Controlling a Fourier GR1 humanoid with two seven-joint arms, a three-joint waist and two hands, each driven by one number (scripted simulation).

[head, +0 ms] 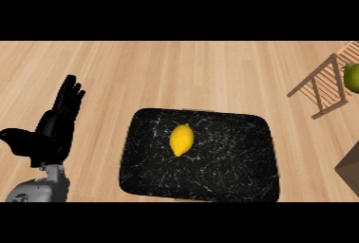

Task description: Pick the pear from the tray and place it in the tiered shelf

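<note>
Left hand (52, 130) rests open; cropped fruit (352, 77), perhaps pear.

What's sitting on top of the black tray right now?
One yellow fruit lies near the middle of the tray, alone. The part of the counter beneath the tray is covered, so nothing there can be seen.

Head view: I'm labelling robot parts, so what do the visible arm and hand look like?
Only the left hand shows: black, with slender fingers and a thick thumb. A grey wrist joins it to a rounded grey forearm. No cables show, but small dark markings do on the forearm. The right hand is unseen.
</note>
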